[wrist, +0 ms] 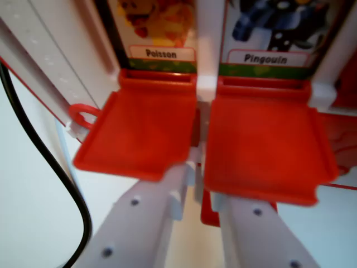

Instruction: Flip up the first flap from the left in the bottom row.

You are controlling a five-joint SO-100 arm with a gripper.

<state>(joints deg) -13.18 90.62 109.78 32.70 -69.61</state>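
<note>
The red flap [136, 131] under the "Poisson" card [159, 33] lies folded down, its flat face turned toward the camera, hinged along its upper edge just below the card's label [162, 53]. It sits right above the claw's [195, 223] white finger [142, 223] on the wrist view's left, and its lower edge overlaps that finger's tip; whether they touch cannot be told. A notch at the flap's lower corner, on the side nearer the gap, lets a bit of the white finger show through.

Just beside it, across a narrow white post [207, 84], a second red flap [266, 145] lies down the same way beneath the "Pingouin" card [273, 28]. Its lower edge covers the tip of the other white finger [262, 234], on the wrist view's right. The claw's two fingers stand apart, with a pale gap between them, one reaching under each flap; nothing is held between them.

Off the first flap's outer side, farther to the wrist view's left of the claw, a small red ring [83, 116] pokes out from the white frame [61, 67] of the game board. Beyond that, a black cable [53, 167] curves down across the pale desk [28, 223] toward the bottom edge. On the wrist view's far right, past the second flap, a strip of red board [343, 134] shows, blurred.
</note>
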